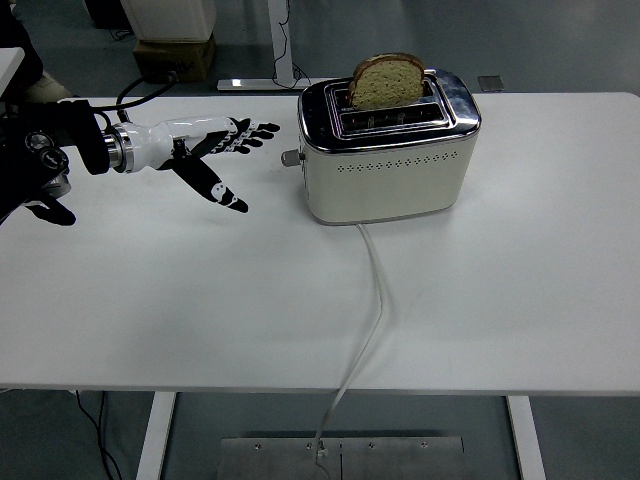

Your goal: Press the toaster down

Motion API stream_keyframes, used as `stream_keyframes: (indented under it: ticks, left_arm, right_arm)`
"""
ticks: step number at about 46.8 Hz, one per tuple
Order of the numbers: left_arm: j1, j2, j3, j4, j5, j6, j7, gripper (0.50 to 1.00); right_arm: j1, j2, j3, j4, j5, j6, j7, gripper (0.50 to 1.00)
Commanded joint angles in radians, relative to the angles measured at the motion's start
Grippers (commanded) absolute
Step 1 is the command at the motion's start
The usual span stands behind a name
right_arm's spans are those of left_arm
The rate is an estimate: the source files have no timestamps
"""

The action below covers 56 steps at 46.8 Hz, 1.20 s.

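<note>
Cream two-slot toaster (388,160) with chrome top sits table centre-rear, bread slice (386,81) standing raised in slot. Left hand (215,155) hovers left of it, fingers spread, empty. Risk: fingertips miss small side lever (291,157), shoving toaster sideways.

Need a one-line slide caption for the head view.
Open left hand reaches toward the toaster lever; bread slice sits raised.
</note>
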Motion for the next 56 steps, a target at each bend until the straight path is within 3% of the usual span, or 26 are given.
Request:
stream_keyframes:
  ticks: [1,56]
  left_arm:
    - [0.000,-0.005,0.000,0.000,0.000,-0.001,0.000,1.000]
    - [0.029,-0.062,0.003,0.032,0.000,0.021,0.000,1.000]
  right_arm:
    - [0.000,0.000,0.000,0.000,0.000,0.000,0.000,1.000]
    - [-0.001,0.000,0.000,0.000,0.000,-0.002,-0.001,0.998]
